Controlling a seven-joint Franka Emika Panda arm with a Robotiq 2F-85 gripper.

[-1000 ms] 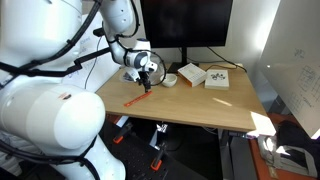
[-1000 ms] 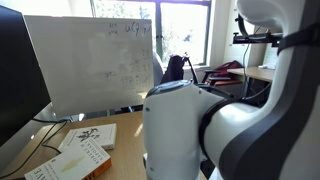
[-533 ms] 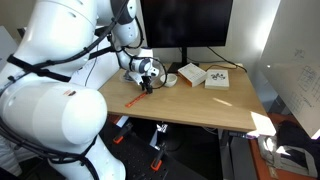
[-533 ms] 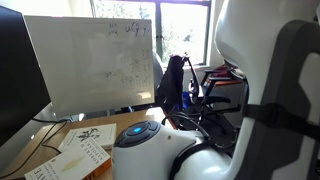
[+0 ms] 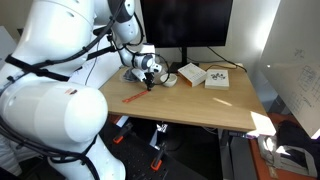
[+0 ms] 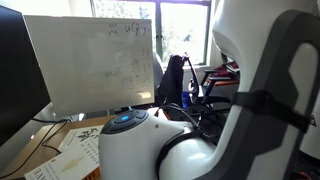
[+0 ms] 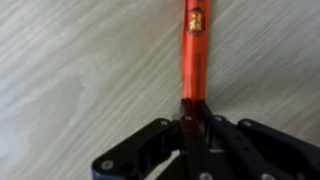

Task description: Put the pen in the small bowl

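The black gripper point(image 7: 192, 126) was shut tight on the dark end of the long orange plastic pen point(image 7: 195, 58). In the wrist view, the rest of the pen stuck out away from the black fingers point(image 7: 160, 140) over the light wooden table point(image 7: 70, 70).

In an exterior view, the gripper point(image 5: 148, 86) was low over the left part of the table point(image 5: 205, 108). The pen point(image 5: 134, 97) lay slanted there, with its far end up at the gripper and its near end by the table's left edge. The small white round bowl point(image 5: 170, 80) sat just to the right of the gripper, a little farther back. The pen was not in the bowl.

Two flat white books point(image 5: 217, 78) lay right of the bowl, in front of a big black screen point(image 5: 185, 25). The white robot arm point(image 5: 55, 110) filled the near left side.

In an exterior view, the arm point(image 6: 250, 100) hid most things. A whiteboard point(image 6: 90, 65) stood behind it.
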